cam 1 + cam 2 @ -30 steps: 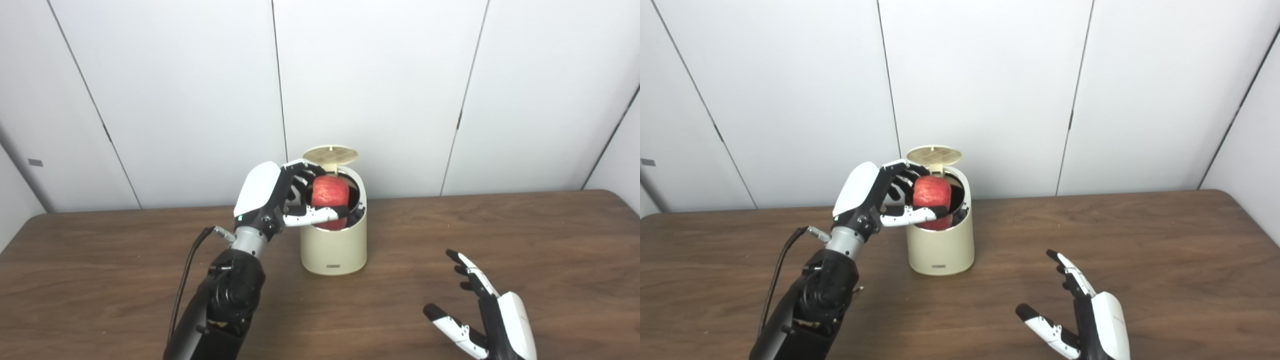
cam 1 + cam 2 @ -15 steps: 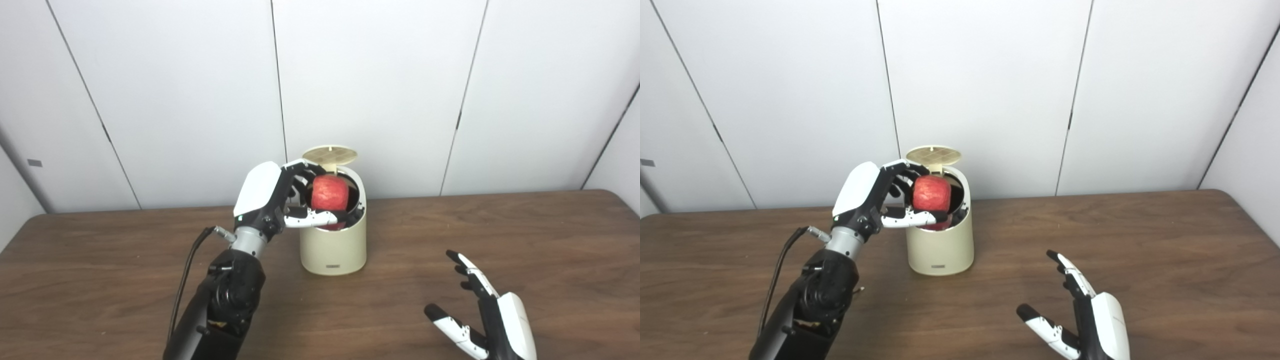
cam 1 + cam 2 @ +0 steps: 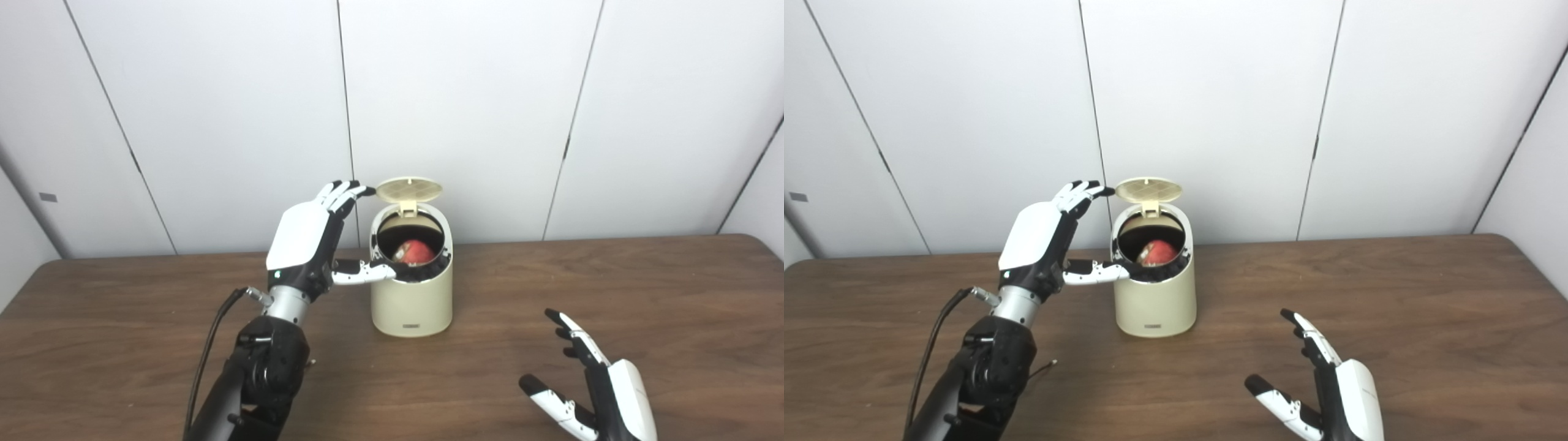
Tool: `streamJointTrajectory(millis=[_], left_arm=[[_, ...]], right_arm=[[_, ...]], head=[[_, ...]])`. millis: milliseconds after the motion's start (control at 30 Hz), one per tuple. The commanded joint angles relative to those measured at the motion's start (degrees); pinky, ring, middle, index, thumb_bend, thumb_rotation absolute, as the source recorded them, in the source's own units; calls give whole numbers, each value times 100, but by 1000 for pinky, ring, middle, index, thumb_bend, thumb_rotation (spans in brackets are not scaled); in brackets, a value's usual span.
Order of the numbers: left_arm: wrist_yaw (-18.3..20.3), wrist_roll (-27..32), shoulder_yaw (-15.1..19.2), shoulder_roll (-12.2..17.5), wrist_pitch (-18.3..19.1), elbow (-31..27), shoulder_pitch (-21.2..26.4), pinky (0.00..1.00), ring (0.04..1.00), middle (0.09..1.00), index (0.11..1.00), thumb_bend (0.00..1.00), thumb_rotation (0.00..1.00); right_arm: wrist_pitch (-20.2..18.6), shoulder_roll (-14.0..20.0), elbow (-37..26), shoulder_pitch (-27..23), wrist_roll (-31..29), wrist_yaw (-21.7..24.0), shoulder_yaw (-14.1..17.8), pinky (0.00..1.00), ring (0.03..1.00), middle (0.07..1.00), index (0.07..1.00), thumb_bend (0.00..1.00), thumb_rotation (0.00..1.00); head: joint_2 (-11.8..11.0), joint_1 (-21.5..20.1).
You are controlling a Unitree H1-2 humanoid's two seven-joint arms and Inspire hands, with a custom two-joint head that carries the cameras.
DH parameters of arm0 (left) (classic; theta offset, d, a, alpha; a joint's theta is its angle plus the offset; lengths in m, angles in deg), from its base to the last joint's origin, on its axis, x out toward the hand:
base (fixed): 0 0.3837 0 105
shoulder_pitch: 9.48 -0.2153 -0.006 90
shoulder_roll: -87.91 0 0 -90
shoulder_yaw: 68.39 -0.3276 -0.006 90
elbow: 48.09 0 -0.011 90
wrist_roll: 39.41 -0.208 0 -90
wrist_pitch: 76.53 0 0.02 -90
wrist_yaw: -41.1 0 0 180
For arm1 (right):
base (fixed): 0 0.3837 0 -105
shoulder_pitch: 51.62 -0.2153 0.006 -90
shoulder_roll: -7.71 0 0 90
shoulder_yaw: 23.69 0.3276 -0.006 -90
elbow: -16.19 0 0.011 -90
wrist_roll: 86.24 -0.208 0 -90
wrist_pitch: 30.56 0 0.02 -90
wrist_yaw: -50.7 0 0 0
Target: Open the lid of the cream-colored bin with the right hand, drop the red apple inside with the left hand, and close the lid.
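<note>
One step appears left: closing the round cream-coloured plastic lid, which stands raised just beside the fingertips of the left robot hand, fingers spread and empty. The red apple lies inside the cream-coloured cylindrical bin. The right robot hand, also splayed and empty, hovers over the brown wooden tabletop, well apart from the lid.

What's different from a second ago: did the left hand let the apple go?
Yes. The left hand opened and released the red apple, which dropped down inside the cream-colored bin; the fingers now spread upward beside it. The lid stays up, and the right hand stays open over the table.
</note>
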Motion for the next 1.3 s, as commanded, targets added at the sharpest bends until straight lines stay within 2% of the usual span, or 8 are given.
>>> streamJointTrajectory(millis=[0, 300, 433, 567, 633, 700, 833, 1267], left_arm=[[-86, -154, 3, 57, -98, -270, 229, 969, 998, 966, 943, 1000, 509], [-145, -72, 75, 21, -184, -352, 161, 963, 989, 961, 934, 1000, 483], [-367, 574, 445, -165, -461, -756, -89, 738, 823, 821, 800, 1000, 431], [-630, 1369, 864, -415, -1062, -1180, -487, 526, 645, 675, 650, 695, 330], [-749, 1538, 1023, -509, -1236, -1483, -733, 475, 593, 632, 619, 492, 407], [-865, 1670, 1170, -608, -1380, -1774, -984, 481, 579, 611, 608, 392, 533], [-888, 2336, 1447, -692, -1764, -2193, -1523, 526, 593, 607, 601, 297, 612], [-596, 3267, 1632, -858, -2100, -2253, -2675, 540, 614, 627, 605, 232, 600]], right_arm=[[103, 16, -139, -56, -8, -46, -1, 722, 827, 872, 849, 750, 946], [104, 23, -112, -67, -35, -32, -4, 736, 836, 876, 856, 768, 957], [119, 30, -78, -92, -21, -48, -9, 742, 838, 875, 851, 763, 957], [208, 78, 5, -135, -39, -95, 0, 746, 836, 872, 855, 744, 941], [260, 108, 47, -165, -57, -135, 17, 736, 831, 870, 852, 742, 946], [279, 128, 52, -192, -102, -137, 34, 734, 830, 870, 854, 752, 944], [338, 215, 33, -283, -118, -162, 61, 736, 830, 866, 857, 759, 952], [-40, 619, -1197, -1416, -141, 610, 272, 748, 842, 865, 862, 764, 951]], head=[[7, -5], [14, -14], [-7, -19], [-57, -10], [-56, -2], [-72, 12], [-94, 19], [-172, -51]])
